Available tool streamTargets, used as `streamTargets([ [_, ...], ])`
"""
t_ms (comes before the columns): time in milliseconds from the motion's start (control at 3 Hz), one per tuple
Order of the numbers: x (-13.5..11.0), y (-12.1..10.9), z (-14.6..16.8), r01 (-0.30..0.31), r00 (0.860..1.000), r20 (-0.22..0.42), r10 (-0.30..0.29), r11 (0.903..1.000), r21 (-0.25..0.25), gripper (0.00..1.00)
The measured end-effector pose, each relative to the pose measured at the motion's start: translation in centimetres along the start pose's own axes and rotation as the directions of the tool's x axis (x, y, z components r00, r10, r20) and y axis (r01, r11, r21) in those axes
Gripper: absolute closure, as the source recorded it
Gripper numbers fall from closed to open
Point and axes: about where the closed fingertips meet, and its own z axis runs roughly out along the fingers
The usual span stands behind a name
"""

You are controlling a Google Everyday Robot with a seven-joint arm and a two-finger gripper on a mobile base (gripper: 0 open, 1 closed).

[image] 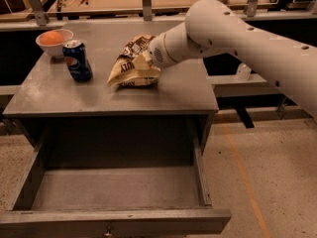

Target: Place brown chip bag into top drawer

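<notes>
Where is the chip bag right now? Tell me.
In the camera view the chip bag lies on the cabinet top, right of the soda can, with the gripper at its right edge.

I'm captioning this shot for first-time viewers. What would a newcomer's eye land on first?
The big white arm stretched in from the right, its gripper against the brown chip bag on the grey cabinet top. Next, the top drawer pulled wide open below. A blue soda can stands left of the bag.

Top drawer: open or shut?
Open: the top drawer is pulled out, its grey bottom showing. The gripper is at the brown chip bag on the cabinet top.
</notes>
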Motion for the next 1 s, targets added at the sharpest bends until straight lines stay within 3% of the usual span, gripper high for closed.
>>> streamTargets([
  [333, -0.2, -0.1, 0.0, 0.002, 1.0, 0.004, -0.002, 1.0, 0.0, 1.0],
  [667, 1.1, 2.6, -0.8, -0.022, 0.999, 0.023, 0.023, 0.9974, -0.069, 1.0],
  [1000, 3.6, 9.1, -3.7, -0.094, 0.994, 0.035, 0.103, 0.9771, -0.191, 1.0],
])
